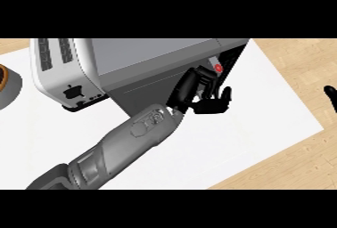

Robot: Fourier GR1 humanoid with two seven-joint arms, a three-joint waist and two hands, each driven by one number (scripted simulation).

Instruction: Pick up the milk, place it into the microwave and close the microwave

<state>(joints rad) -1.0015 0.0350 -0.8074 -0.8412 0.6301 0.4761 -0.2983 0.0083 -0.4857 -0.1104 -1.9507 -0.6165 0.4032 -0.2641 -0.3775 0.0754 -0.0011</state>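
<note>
Left forearm runs diagonally up from lower left, left hand (212, 101) fingers straight, relaxed. Right hand (331, 99) at right edge, barely showing.

We see microwave (132, 67) filling upper middle of white counter (263, 116), its door (227, 60) shut. Left hand (209, 100) and forearm (132, 142) cross counter diagonally, blocking front of microwave. Milk (215, 67) is not in view. Open counter right of door and along left. Bowl (6, 82) at far left edge. Right hand (331, 98) at right edge, well apart.
</note>
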